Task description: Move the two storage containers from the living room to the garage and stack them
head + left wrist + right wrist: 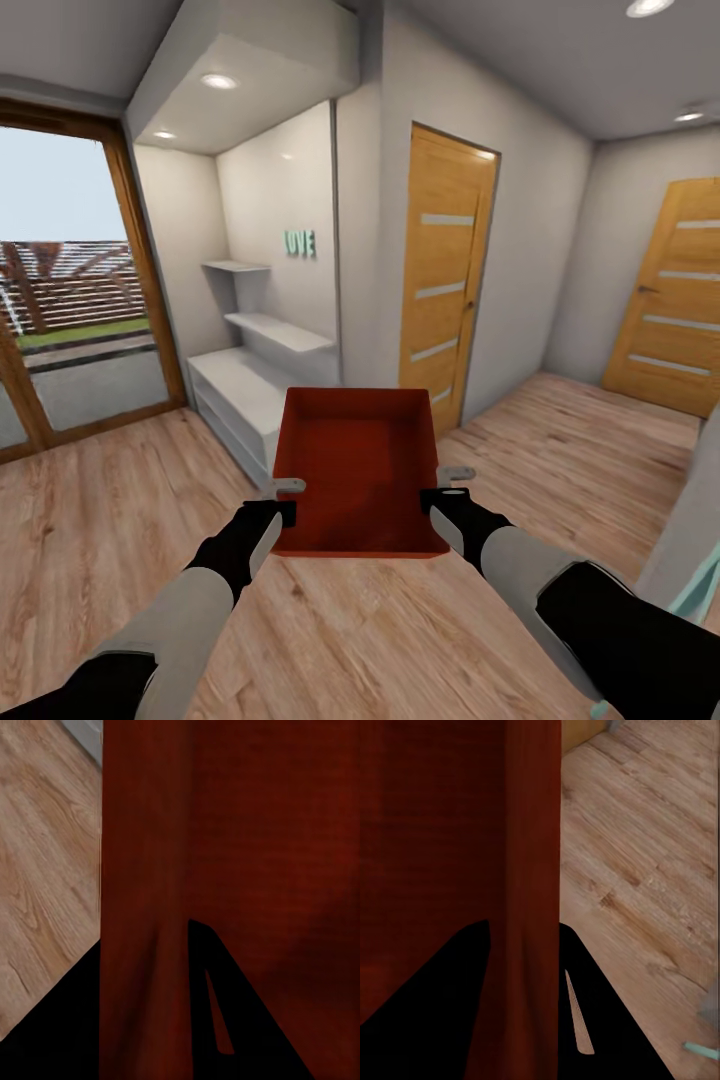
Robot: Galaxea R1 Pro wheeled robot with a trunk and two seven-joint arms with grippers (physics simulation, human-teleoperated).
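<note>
- Head view: one storage container [360, 470], orange-red, is held level above the wood plank floor [90, 540], between both arms.
- Left gripper [283, 497] pinches its left wall; right gripper [447, 483] pinches its right wall.
- Teal letters "LOVE" [299, 243] hang above white shelves [270, 335].

Home hallway: plank floor [120, 520], wooden doors [445, 270]
</note>
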